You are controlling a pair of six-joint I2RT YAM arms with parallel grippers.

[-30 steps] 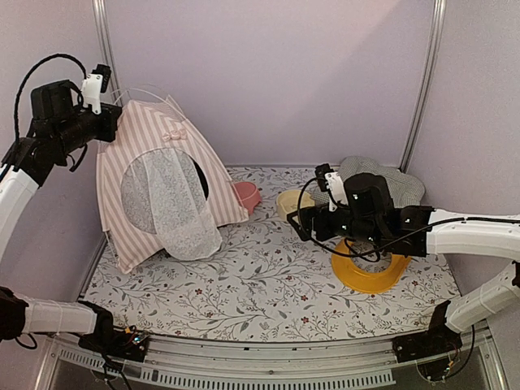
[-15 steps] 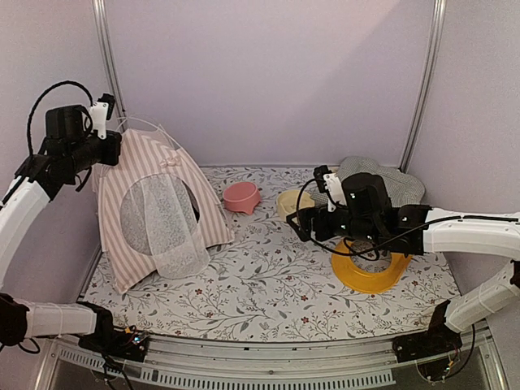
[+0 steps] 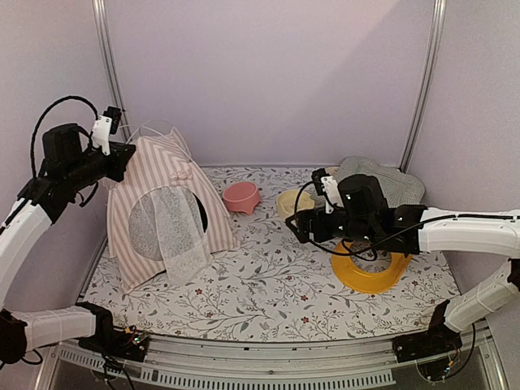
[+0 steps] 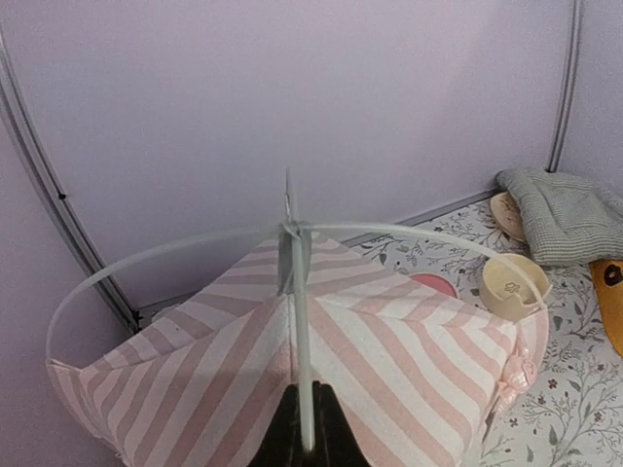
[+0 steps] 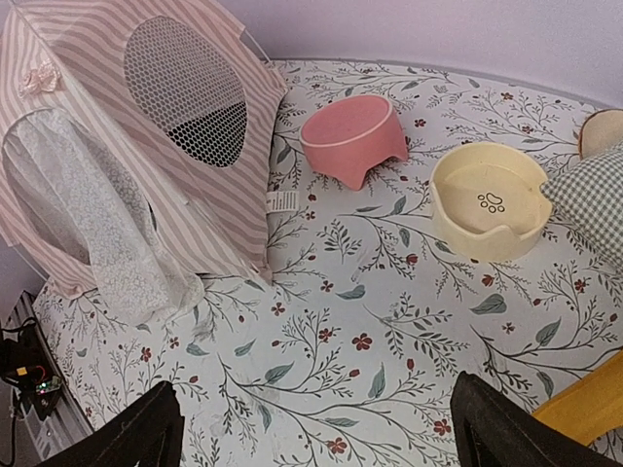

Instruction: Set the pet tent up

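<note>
At far-left of counter (image 3: 268, 296), L hand (image 3: 126, 154) is clamped tight on pole (image 4: 301, 360) atop pet tent (image 3: 171, 203), while R hand (image 5: 321, 428) hovers w/ fingers spread wide, holding nothing.

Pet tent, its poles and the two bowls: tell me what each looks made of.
Pet tent: soft woven cloth, matte, pink-and-white stripes that crease. Poles: thin, white, bent into arcs, probably fibreglass or plastic. Pink bowl and cream bowl: smooth moulded walls, likely plastic, though ceramic can't be ruled out.

Floral table (image 3: 268, 284): pet tent (image 3: 162, 175), pink bowl (image 3: 241, 197), cream bowl (image 3: 292, 201), yellow ring (image 3: 357, 276), checked cushion (image 3: 390, 183).
</note>
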